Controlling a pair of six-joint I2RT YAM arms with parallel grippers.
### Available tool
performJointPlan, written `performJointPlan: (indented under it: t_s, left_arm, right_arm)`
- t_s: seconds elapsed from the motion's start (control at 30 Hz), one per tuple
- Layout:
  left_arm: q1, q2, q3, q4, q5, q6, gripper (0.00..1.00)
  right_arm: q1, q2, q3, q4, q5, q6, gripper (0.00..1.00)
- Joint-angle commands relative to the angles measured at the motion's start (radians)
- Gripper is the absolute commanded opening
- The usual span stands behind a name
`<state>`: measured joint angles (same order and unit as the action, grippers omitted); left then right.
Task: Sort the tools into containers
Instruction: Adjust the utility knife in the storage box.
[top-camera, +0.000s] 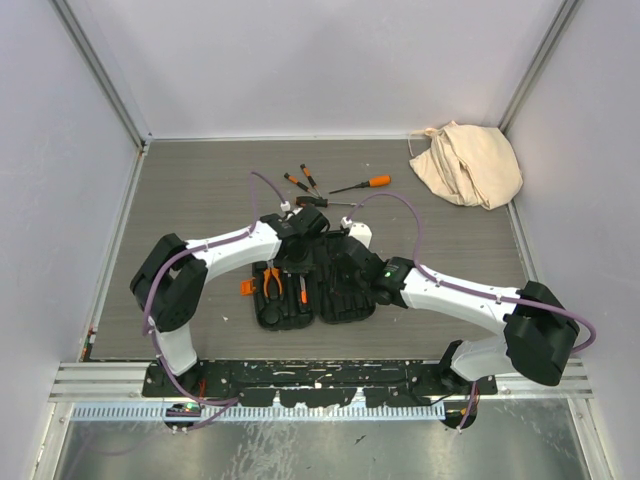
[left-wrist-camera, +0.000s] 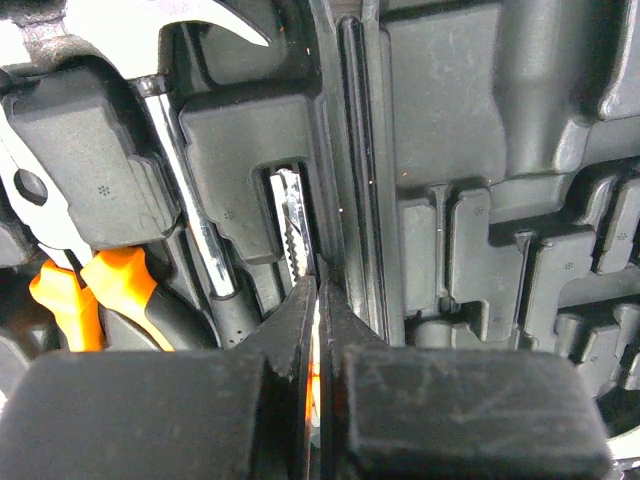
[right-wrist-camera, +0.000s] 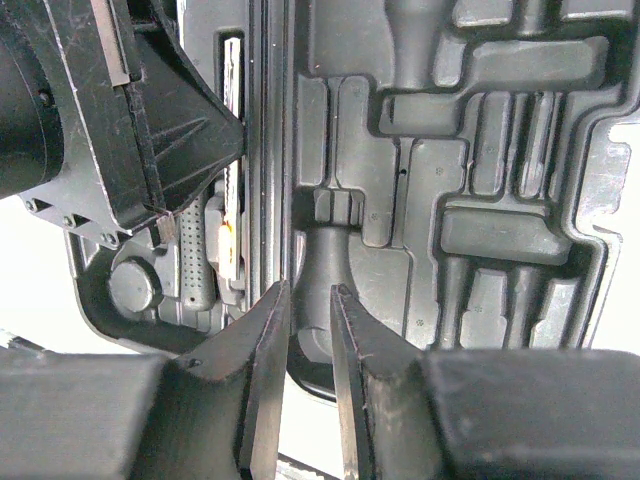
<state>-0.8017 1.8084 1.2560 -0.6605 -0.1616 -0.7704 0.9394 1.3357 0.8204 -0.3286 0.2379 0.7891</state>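
Now your left pincer (left-wrist-camera: 318, 288) is sitting shut over the tool case (left-wrist-camera: 480, 120). Your right pincer (right-wrist-camera: 309, 290) is hovering slightly apart.

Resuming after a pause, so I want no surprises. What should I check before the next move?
1. Black hard plastic clamshell tool case lies open, slots up: ok.
2. Left end effector shut, tips beside the case's hinge: ok.
3. Right end effector, jaws apart at the case rim, gripping it: not ok, jaws empty.
4. Slim orange-handled screwdrivers stowed: not ok, loose on the grey wood-grain table.
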Motion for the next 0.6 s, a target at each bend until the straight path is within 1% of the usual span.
performJointPlan:
  t_s: [0.0, 0.33, 0.47, 0.57]
  left_arm:
    - [-0.010, 0.032, -0.018, 0.022, -0.009, -0.010, 0.00]
    - [-0.026, 0.080, -0.020, -0.037, -0.054, -0.048, 0.00]
    - [-0.029, 0.088, -0.034, -0.021, -0.042, -0.053, 0.00]
    - [-0.030, 0.063, -0.026, -0.002, -0.034, -0.037, 0.00]
  right_arm:
    - [-0.004, 0.001, 0.005, 0.037, 0.006, 0.012, 0.29]
    - [-0.004, 0.001, 0.001, 0.037, 0.009, 0.013, 0.29]
    - [-0.004, -0.001, 0.000, 0.037, 0.010, 0.013, 0.29]
    - [-0.004, -0.010, 0.000, 0.037, 0.014, 0.014, 0.29]
